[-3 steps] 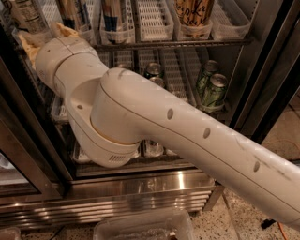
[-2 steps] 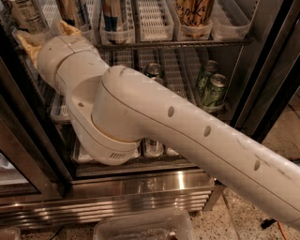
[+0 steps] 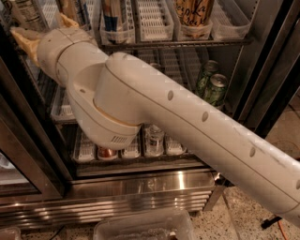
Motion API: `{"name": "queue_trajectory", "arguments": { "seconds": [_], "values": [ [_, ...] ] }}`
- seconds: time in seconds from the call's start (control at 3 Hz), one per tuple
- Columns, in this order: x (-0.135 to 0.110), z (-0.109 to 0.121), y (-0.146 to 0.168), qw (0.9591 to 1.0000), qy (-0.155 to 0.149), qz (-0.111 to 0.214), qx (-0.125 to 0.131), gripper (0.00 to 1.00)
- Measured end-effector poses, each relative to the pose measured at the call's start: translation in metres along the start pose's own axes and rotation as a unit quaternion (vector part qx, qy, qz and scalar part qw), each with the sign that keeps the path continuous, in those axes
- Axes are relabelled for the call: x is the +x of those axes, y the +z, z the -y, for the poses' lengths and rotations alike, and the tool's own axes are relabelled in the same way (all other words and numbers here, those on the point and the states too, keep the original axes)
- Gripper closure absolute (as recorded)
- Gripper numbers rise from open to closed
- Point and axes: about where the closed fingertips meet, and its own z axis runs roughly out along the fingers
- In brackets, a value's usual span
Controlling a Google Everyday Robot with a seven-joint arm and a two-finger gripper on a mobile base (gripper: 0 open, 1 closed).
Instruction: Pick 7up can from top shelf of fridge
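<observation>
Gripper (image 3: 38, 26) reaches to the top shelf (image 3: 187, 43) of the fridge (image 3: 140, 187), at the 7up can (image 3: 26, 12).

The gripper's two tan fingers (image 3: 22, 38) stand apart, one low on the near-left side and one higher to the right, with nothing clamped between them. The pale 7up can stands upright just above and beyond the lower finger, at the far-left end of the row of slotted trays; whether a finger touches it cannot be told. To the gripper's right along the same shelf stand a blue-and-white can (image 3: 112, 14), an empty tray (image 3: 152, 18) and a brown-and-gold can (image 3: 194, 10). Well below and to the right, two green cans (image 3: 213, 88) sit on a lower rack. The thick white arm (image 3: 187, 122) runs back from the gripper toward the lower right.
</observation>
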Motion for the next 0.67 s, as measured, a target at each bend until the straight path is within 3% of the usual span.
{"name": "queue_trajectory", "arguments": {
  "seconds": [0.67],
  "values": [
    [0.001, 0.005, 0.028, 0.9997, 0.005, 0.002, -0.024, 0.35]
  ]
}}
